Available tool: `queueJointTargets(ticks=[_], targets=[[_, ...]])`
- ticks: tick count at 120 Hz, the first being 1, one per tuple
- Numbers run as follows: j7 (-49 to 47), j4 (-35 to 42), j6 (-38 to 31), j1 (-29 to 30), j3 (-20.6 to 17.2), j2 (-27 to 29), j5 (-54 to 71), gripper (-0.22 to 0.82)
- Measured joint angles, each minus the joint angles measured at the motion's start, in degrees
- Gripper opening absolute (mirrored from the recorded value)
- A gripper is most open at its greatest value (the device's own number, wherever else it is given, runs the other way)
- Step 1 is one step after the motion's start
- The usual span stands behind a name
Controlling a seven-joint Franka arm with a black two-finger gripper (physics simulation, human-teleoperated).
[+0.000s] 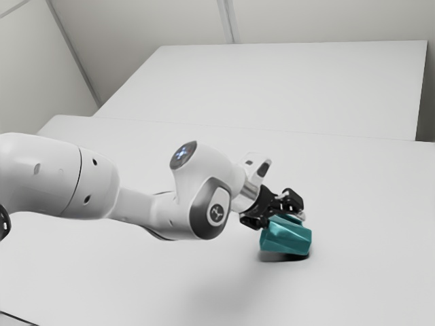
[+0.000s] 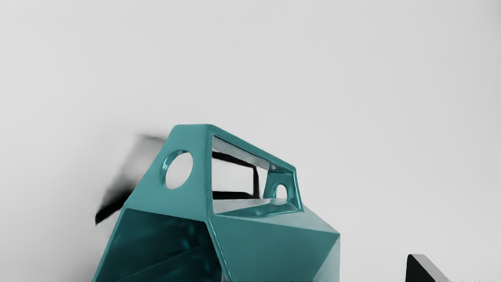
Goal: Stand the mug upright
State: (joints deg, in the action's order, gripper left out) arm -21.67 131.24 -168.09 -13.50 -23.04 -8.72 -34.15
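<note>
As the exterior view is read like a clock face centred on the picture, the white arm (image 1: pixel 95 180) enters from 9 o'clock and reaches toward 4 o'clock, where the black gripper (image 1: pixel 280 216) is angled down at the task object. The teal mug (image 1: pixel 285 238) lies on its side between 4 and 5 o'clock, close below the gripper; a dark shadow is visible beneath it. Whether the mug rests fully on the white table (image 1: pixel 136 272) cannot be told.

The pincer stands wide, with its 2 fingers spread and not clamped on the mug. In the wrist view, 1 fingertip (image 2: pixel 424 270) is visible, with a gap between it and the mug's faceted wall; the position of the other finger relative to the mug is unclear.

The same view details the mug's form: a dark, angular mouth (image 2: pixel 168 246) at 1 end, flat facets along the body, and a box-like handle (image 2: pixel 191 137) raised on the side toward the camera. The handle has 1 long rectangular opening and 2 round holes, 1 in each end piece.

In the exterior view, a 2nd white surface (image 1: pixel 292 81) spans roughly 11 to 2 o'clock behind the table, and a pale wall (image 1: pixel 136 24) rises beyond it.
</note>
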Motion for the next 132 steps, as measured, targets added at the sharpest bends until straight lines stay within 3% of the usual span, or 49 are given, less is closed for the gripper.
queueJointTargets(ticks=[25,53,92,132], targets=[[0.0,-1.53,0.32,-0.14,-1.04,-0.56,0.71,0.28],[-0.01,-3.56,0.55,-1.35,-1.13,-2.12,0.89,0.21],[-0.07,-4.39,0.94,-1.5,-1.13,-2.0,2.61,-0.09],[-0.18,-4.4,3.09,-1.49,-1.03,-0.05,3.73,-0.17]])
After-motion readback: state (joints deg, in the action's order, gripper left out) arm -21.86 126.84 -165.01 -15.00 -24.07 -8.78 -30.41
